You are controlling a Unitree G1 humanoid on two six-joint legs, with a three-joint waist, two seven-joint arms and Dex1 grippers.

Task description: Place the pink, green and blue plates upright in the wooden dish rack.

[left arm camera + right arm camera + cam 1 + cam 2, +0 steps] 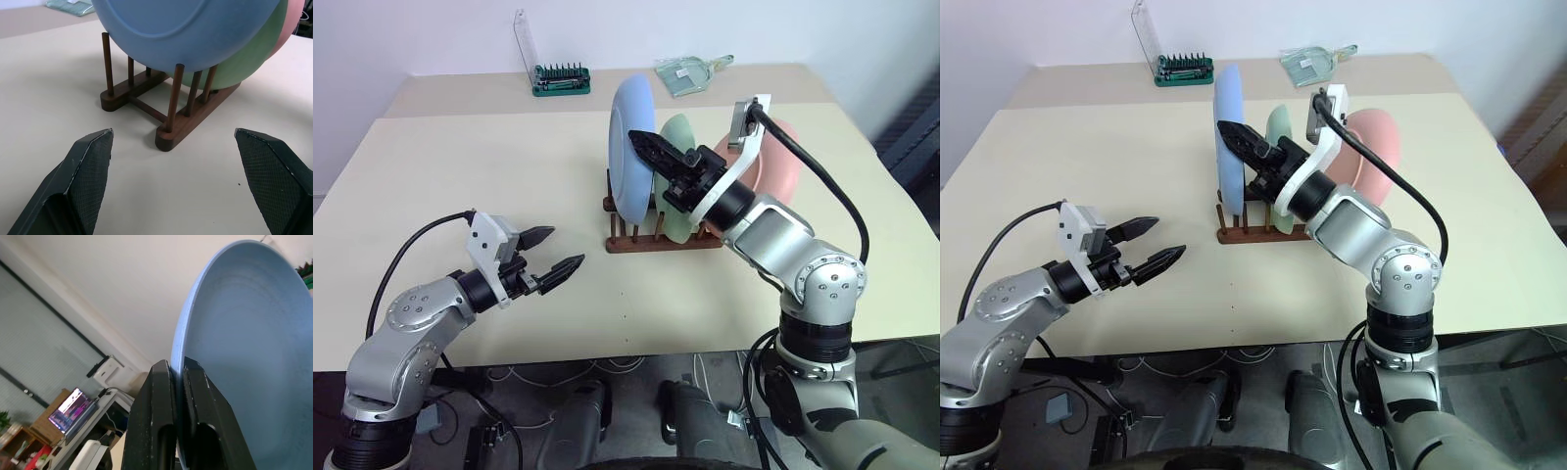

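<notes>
The wooden dish rack stands mid-table and holds the green and pink plates on edge between its pegs. The blue plate is above the rack's left end, the green plate behind it, and the pink plate at the right end, partly hidden by my right arm. My right gripper is shut on the blue plate's rim; the right wrist view shows the rim pinched between both fingers. Low at the front left, my left gripper is open and holds nothing. It points at the rack from a short distance.
A green-and-clear screwdriver-bit case stands at the table's far edge. Beside it, to its right, lies a pale green dustpan. Bare tabletop stretches to the left of the rack and in front of it.
</notes>
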